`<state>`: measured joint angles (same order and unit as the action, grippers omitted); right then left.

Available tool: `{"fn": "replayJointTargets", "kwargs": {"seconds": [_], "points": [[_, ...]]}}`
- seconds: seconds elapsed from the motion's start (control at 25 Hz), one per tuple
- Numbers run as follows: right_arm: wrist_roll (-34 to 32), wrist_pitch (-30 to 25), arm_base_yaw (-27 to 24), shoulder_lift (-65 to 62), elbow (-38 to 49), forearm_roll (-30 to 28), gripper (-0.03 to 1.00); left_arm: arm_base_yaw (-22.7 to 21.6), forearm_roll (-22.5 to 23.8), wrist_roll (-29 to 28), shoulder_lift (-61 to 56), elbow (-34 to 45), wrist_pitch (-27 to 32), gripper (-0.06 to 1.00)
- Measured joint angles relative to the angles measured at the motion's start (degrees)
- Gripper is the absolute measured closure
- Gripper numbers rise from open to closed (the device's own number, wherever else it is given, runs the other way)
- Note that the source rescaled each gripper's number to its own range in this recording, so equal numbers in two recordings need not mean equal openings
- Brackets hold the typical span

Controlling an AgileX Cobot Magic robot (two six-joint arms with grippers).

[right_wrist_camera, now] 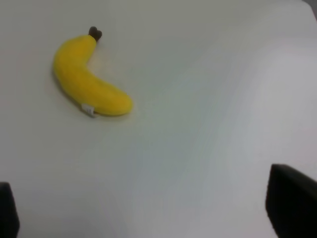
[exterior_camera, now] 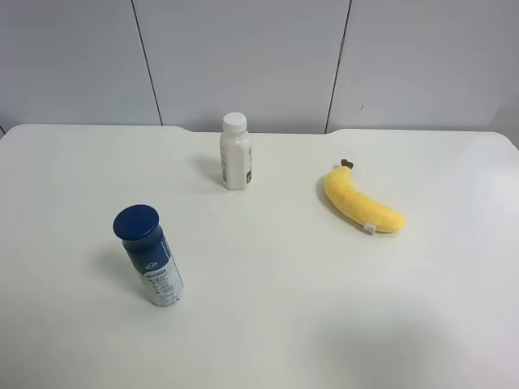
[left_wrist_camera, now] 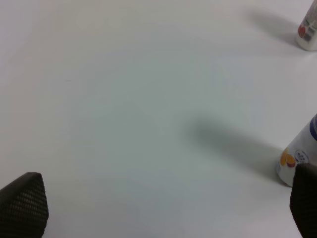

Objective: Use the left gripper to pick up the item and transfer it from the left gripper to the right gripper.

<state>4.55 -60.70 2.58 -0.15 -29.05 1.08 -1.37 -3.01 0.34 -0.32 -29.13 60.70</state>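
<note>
The item, a tall can point(exterior_camera: 152, 258) with a wide dark-blue cap and silvery-white printed lower part, stands upright on the white table point(exterior_camera: 268, 324) at the exterior high view's left. Its lower part also shows at the edge of the left wrist view point(left_wrist_camera: 298, 163). The left gripper point(left_wrist_camera: 163, 208) is open and empty, its black fingertips point(left_wrist_camera: 24, 203) wide apart, the can beside one of them. The right gripper point(right_wrist_camera: 148, 213) is open and empty, with only its fingertips point(right_wrist_camera: 292, 203) showing. Neither arm shows in the exterior high view.
A small white bottle point(exterior_camera: 235, 152) with a white cap stands at the back middle; its base shows in the left wrist view point(left_wrist_camera: 308, 30). A yellow plush banana point(exterior_camera: 359, 201) lies at the right and in the right wrist view point(right_wrist_camera: 85, 79).
</note>
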Motion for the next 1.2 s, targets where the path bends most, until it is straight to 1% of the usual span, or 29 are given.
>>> {"fn": "replayJointTargets", "kwargs": {"seconds": [0.88,0.96,1.08,1.2], "points": [[0.0,0.0,0.0,0.0,0.0,0.0,-0.03,0.0,0.0,0.0,0.0,0.0,0.0,-0.06],[0.0,0.0,0.0,0.0,0.0,0.0,-0.03,0.0,0.0,0.0,1.33,-0.13,0.12,-0.06],[0.0,0.0,0.0,0.0,0.0,0.0,-0.03,0.0,-0.56,0.24,5.88,-2.99,2.51,-0.06],[0.0,0.0,0.0,0.0,0.0,0.0,-0.03,0.0,-0.75,2.13,11.94,-7.53,5.77,-0.06]]}}
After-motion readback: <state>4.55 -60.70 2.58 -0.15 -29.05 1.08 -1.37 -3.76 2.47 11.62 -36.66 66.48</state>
